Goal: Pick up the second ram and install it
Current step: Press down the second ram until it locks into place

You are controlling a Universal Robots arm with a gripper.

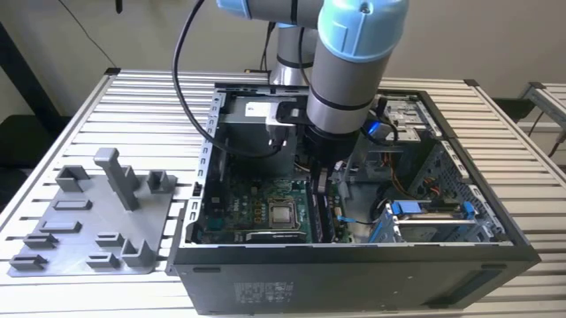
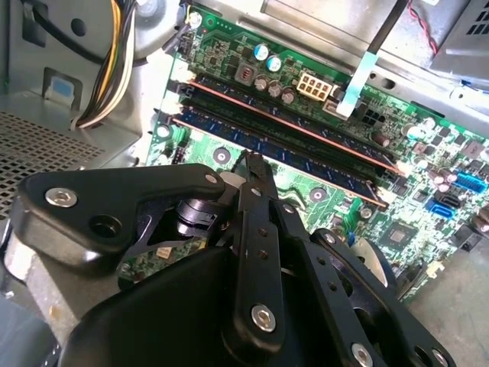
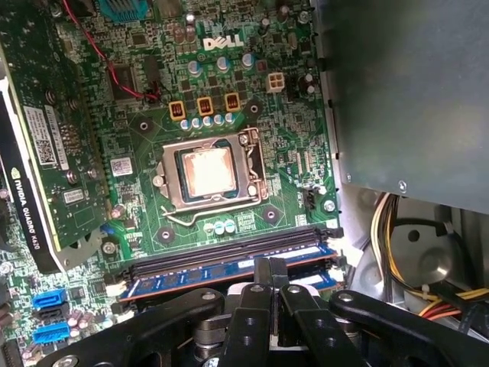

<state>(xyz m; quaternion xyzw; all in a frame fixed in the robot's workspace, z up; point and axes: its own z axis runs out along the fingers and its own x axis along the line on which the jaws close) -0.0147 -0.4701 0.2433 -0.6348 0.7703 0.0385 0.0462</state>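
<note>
- Black fingers (image 3: 269, 267) of the gripper (image 1: 320, 173) are drawn narrow, tips together, low inside the open computer case (image 1: 495, 225), right over the memory slots (image 2: 306, 145) beside the processor socket (image 3: 208, 172).
- They pinch nothing; the tips touch the top edge of a stick.
- The second ram (image 3: 229, 269), a dark board with a blue strip, already stands upright in its slot, which suggests the fingers are pressing it home.
- Another stick (image 2: 290, 126) sits in a neighbouring slot.
- Grey holder tray (image 1: 89, 225) rests on the slatted counter (image 1: 150, 106), well apart at the exterior view's left.
</note>
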